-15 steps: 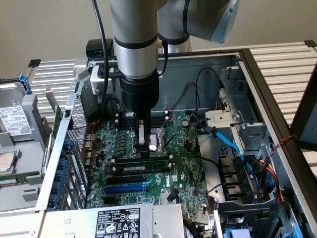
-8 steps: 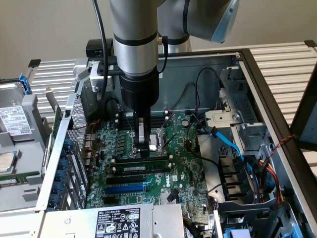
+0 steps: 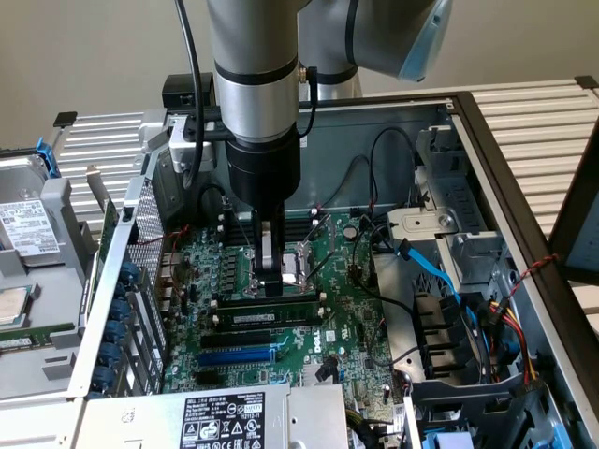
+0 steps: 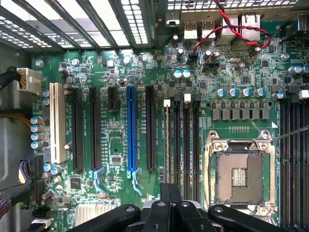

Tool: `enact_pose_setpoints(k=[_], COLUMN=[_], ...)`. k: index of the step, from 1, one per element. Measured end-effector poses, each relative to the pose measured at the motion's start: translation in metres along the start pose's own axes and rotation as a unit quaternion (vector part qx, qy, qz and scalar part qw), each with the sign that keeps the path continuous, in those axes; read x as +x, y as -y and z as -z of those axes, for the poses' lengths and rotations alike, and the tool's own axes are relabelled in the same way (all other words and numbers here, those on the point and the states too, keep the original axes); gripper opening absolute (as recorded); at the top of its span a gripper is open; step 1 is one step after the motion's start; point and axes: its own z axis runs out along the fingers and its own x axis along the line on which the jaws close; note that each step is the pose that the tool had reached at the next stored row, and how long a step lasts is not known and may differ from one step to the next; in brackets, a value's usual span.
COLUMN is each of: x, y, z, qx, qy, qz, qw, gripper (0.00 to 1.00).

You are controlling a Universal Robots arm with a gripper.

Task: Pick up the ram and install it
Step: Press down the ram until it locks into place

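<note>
The black two-fingered gripper (image 3: 270, 273) on the silver arm hung low over the large green motherboard (image 3: 351, 323) inside the open grey metal computer case (image 3: 487, 178), its fingers pressed together and holding nothing. The long, thin green ram stick with its white label (image 3: 265, 319) sat in a black slot just at six o'clock from the fingertips in the exterior view, close below them. In the wrist view the closed gripper (image 4: 170, 193) hovered beside the square silver processor socket (image 4: 240, 176).
</note>
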Motion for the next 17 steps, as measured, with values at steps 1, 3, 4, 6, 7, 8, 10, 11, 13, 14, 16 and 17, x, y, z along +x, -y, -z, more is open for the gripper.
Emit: enact_pose_setpoints(k=[1,3,4,6,7,8,10,11,13,14,16,17], x=[0.0000,0.0000,0.0000,0.0000,0.0000,0.0000,0.0000,0.0001,0.0001,0.0001,0.0001,0.0001], y=[0.0000,0.0000,0.0000,0.0000,0.0000,0.0000,0.0000,0.0001,0.0003,0.0003,0.0003,0.0003], z=[0.0000,0.0000,0.0000,0.0000,0.0000,0.0000,0.0000,0.0000,0.0000,0.0000,0.0000,-0.0001], qx=[0.0000,0.0000,0.0000,0.0000,0.0000,0.0000,-0.0002,-0.0004,-0.0007,-0.0009,-0.0016,-0.0019], qy=[0.0000,0.0000,0.0000,0.0000,0.0000,0.0000,-0.0001,-0.0001,-0.0001,-0.0001,-0.0004,-0.0004], qz=[0.000,0.000,0.000,0.000,0.000,0.000,-0.003,-0.004,-0.008,-0.012,-0.029,-0.037], qw=[1.0000,1.0000,1.0000,1.0000,1.0000,1.0000,1.0000,1.0000,1.0000,0.9999,0.9996,0.9993], gripper=[0.10,0.10,0.10,0.10,0.10,0.10,0.10,0.10,0.10,0.10,0.10,0.10])
